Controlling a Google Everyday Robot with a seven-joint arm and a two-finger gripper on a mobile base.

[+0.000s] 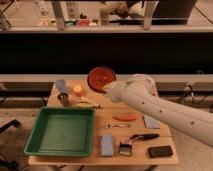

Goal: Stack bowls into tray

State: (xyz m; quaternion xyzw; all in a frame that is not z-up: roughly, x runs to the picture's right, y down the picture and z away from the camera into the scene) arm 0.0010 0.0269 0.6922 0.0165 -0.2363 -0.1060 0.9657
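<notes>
Wooden and pale, the small table (131, 107) stood before a dark wall band, with a cluttered counter behind railings further back. We saw the robot's white, smooth-shelled arm (170, 112), dotted with small dark marks, come in from the lower right and slant up and left over the tabletop. It swelled into a rounded joint, then narrowed to the gripper (106, 89) above the table's far middle.

The gripper was clamped on the lower right rim of the round shallow bowl (101, 78), glossy red-orange inside with a dark maroon edge. That bowl hung over the table's back edge, tipped so its opening faced us. Being round, it had no long axis.

At the front left corner lay the large green rectangular plastic tray (35, 137) with a raised sloping rim. Its long side ran left to right, along the table's front edge, and it sat well apart from the bowl.

Near the back left we noted a pale blue cup (61, 85), a small metal cup (64, 98) and a small orange ball (78, 90). Towards the front lay a blue rectangular sponge (107, 144), a dark-handled brush (136, 139) and a flat black block (160, 151).
</notes>
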